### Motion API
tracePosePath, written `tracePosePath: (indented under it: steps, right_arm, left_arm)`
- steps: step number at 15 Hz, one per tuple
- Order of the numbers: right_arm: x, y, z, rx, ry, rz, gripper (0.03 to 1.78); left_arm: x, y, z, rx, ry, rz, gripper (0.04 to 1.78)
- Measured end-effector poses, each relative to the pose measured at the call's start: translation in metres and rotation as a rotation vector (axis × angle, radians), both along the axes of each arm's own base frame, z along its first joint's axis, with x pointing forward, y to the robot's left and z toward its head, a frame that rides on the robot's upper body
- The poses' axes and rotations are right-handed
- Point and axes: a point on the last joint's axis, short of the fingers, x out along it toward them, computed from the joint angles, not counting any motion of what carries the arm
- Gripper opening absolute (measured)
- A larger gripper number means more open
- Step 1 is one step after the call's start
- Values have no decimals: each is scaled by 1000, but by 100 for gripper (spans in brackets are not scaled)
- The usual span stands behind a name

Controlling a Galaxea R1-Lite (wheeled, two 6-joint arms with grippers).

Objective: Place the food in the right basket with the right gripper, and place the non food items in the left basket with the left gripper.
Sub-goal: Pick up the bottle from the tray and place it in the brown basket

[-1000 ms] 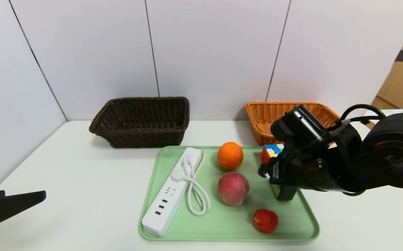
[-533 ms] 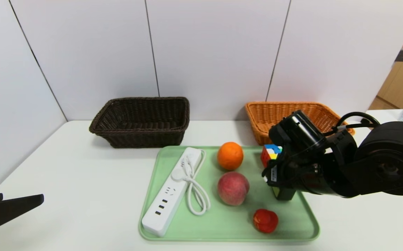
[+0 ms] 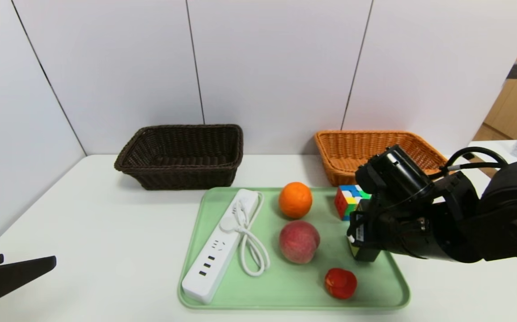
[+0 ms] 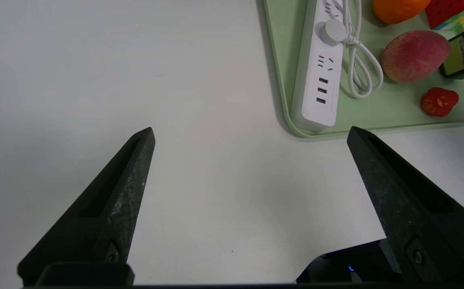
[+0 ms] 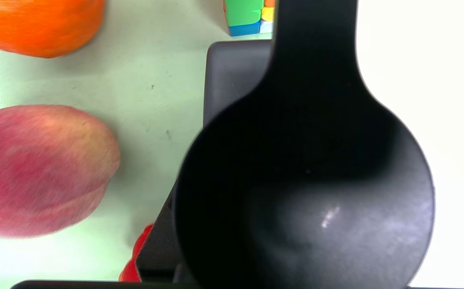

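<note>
On the green tray (image 3: 285,306) lie an orange (image 3: 295,199), a peach (image 3: 299,241), a small red fruit (image 3: 340,283), a white power strip (image 3: 220,250) with its cord, and a colour cube (image 3: 348,200). My right gripper (image 3: 365,241) hangs low over the tray's right side, between the cube and the red fruit and just right of the peach (image 5: 35,168). It is shut, and a black rounded shape (image 5: 304,180) hides its fingers. A dark block with a yellowish label (image 4: 462,56) is held between them. My left gripper (image 4: 250,134) is open over bare table at the near left.
The dark brown basket (image 3: 182,154) stands at the back left of the table and the orange wicker basket (image 3: 357,147) at the back right, behind the right arm. White wall panels close off the far side.
The right arm has shifted a little to the right and downward, uncovering more of the colour cube. The things on the tray and the left gripper have stayed put.
</note>
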Motion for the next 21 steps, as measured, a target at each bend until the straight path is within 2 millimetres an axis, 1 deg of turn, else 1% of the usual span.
tracePosePath:
  steps: [2, 5, 6, 8, 10, 11, 12, 14, 16, 17, 18, 19, 21]
  right_arm:
    - [-9, -4, 10, 26, -24, 16, 66]
    - [-26, -15, 38, 91, -105, 46, 66]
    - [-33, -19, 51, 118, -145, 74, 66]
    - [-42, -23, 84, 206, -240, 152, 66]
    - [-46, -22, 122, 304, -348, 252, 66]
    - [-44, -19, 136, 337, -391, 312, 66]
    - [-38, -13, 149, 361, -435, 368, 66]
    - [-15, 8, 170, 388, -532, 436, 66]
    - [15, 34, 185, 409, -613, 463, 66]
    - [31, 48, 188, 418, -641, 469, 66]
    - [48, 63, 185, 420, -656, 477, 66]
    - [65, 80, 175, 420, -664, 489, 66]
    - [94, 112, 147, 425, -690, 515, 66]
  left_arm:
    - [0, 0, 0, 0, 1, 1, 169]
    - [0, 0, -1, 0, 1, 1, 169]
    - [0, 0, 0, 0, 0, -1, 169]
    - [1, 0, 0, -2, -5, -1, 169]
    - [1, 0, -1, -3, -3, 2, 169]
    - [2, 0, -1, -3, -1, 2, 169]
    - [3, 0, 0, -3, -1, 2, 169]
    - [4, -1, 1, -2, -1, 3, 169]
    - [6, -1, 1, -2, 1, 5, 169]
    - [6, -1, 1, -2, 4, 7, 169]
    - [7, -1, 0, -1, 8, 9, 169]
    - [7, -1, -1, 3, 16, 11, 169]
    - [7, 0, -2, 19, 23, 35, 169]
